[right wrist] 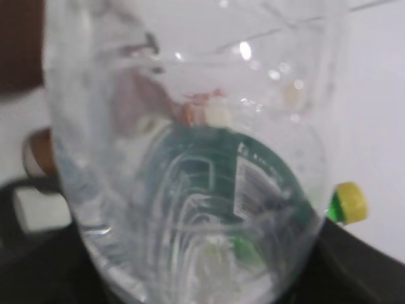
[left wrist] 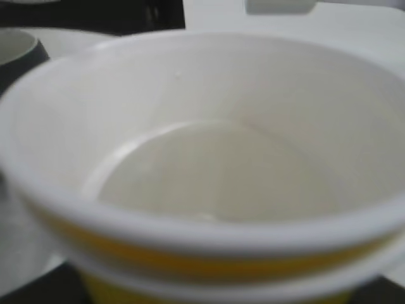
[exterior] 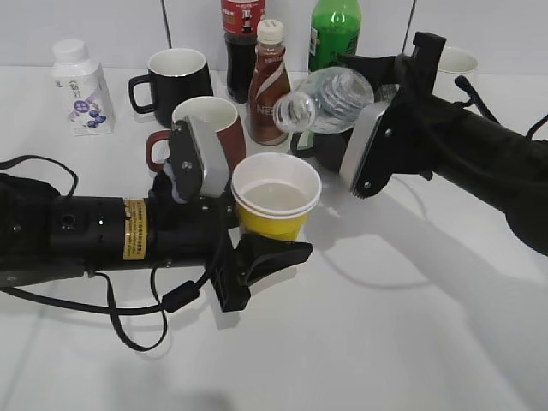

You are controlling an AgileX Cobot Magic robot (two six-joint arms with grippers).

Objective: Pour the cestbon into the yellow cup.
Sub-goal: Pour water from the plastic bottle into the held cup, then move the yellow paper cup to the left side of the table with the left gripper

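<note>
We start at the left gripper point(exterior: 257, 231), mid-frame in the exterior view – its silver and black fingers point(exterior: 199, 154) are clamped on the yellow cup point(exterior: 275, 199), which sits upright and raised off the table point(exterior: 411, 325). The cup looks like 2 nested cups, with a double white rim. In the left wrist view the yellow cup point(left wrist: 202, 164) fills most of the frame; the white inside shows a faint ring near the bottom, and we cannot tell whether that is liquid.

Right gripper point(exterior: 360, 128), upper right of centre, is clenched on the cestbon point(exterior: 330, 98), which it holds tipped close to horizontal with the neck end pointing left and slightly down, toward the cup. The neck sits above and just behind the cup's rim, not touching it. In the right wrist view the cestbon point(right wrist: 190, 158) is blurred and close, with its green label visible through the clear wall.

Behind, along the top of the exterior view: a white milk bottle point(exterior: 81, 87) at upper left, a black mug point(exterior: 175, 81), a brown mug point(exterior: 214, 128) just behind the left gripper, a cola bottle point(exterior: 242, 34), a brown Nescafe bottle point(exterior: 269, 86) and a green soda bottle point(exterior: 334, 32). A white mug point(exterior: 454, 64) is at upper right, partly hidden by the right arm.
</note>
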